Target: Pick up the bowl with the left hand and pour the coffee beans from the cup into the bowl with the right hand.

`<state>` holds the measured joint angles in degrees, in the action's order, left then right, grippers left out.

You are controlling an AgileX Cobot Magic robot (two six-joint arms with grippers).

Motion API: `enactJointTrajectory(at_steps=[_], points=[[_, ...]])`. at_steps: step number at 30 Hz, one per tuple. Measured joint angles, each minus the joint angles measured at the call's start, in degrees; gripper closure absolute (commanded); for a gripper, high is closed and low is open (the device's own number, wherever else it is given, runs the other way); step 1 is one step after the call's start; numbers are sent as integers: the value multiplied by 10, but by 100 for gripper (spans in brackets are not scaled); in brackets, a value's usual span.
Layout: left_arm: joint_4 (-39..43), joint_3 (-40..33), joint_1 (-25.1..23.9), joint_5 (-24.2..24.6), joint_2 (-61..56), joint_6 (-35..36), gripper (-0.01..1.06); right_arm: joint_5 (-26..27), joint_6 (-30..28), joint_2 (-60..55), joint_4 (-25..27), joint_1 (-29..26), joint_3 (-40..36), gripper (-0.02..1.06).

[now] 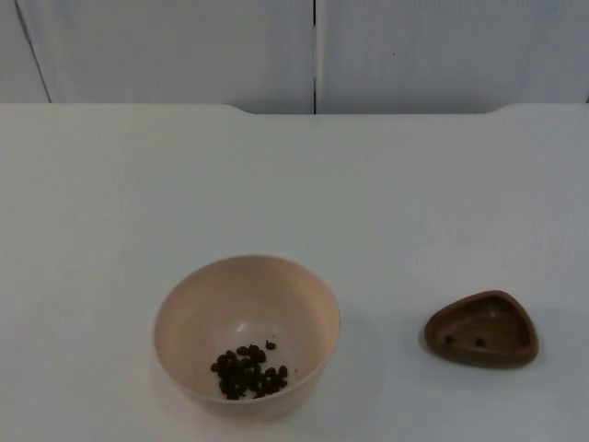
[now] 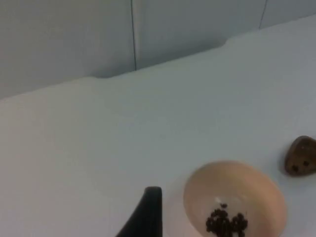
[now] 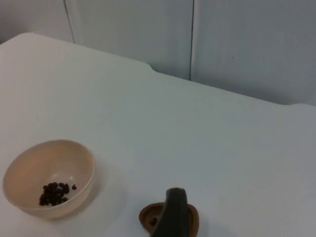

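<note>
Leftmost, the beige bowl [image 1: 247, 333] stood on the white desk [image 1: 294, 184], coffee beans [image 1: 248, 371] heaped inside; right of it, well apart, lay the brown cup [image 1: 481, 329], two beans left in it; the left gripper [image 2: 145, 215] hung beside the bowl, the right gripper [image 3: 173, 212] over the cup; their opening I could not tell.

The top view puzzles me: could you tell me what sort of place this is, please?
Probably a lab test bench, not a kitchen: a bare white table top ending at a grey partition wall, holding just a beige bowl of coffee beans and a small brown cup.
</note>
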<state>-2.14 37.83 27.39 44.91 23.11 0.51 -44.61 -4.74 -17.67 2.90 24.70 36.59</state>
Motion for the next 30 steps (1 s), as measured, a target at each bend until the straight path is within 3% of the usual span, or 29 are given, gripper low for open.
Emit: enactJointTrajectory(at_steps=[15,30], points=[[15,-31,0,124,-183,-5,14,-44,-30,89,31,0,-3,36],[28,-82,0,156,-229,-5,14,-80,-32,161,31,0,-11,36]])
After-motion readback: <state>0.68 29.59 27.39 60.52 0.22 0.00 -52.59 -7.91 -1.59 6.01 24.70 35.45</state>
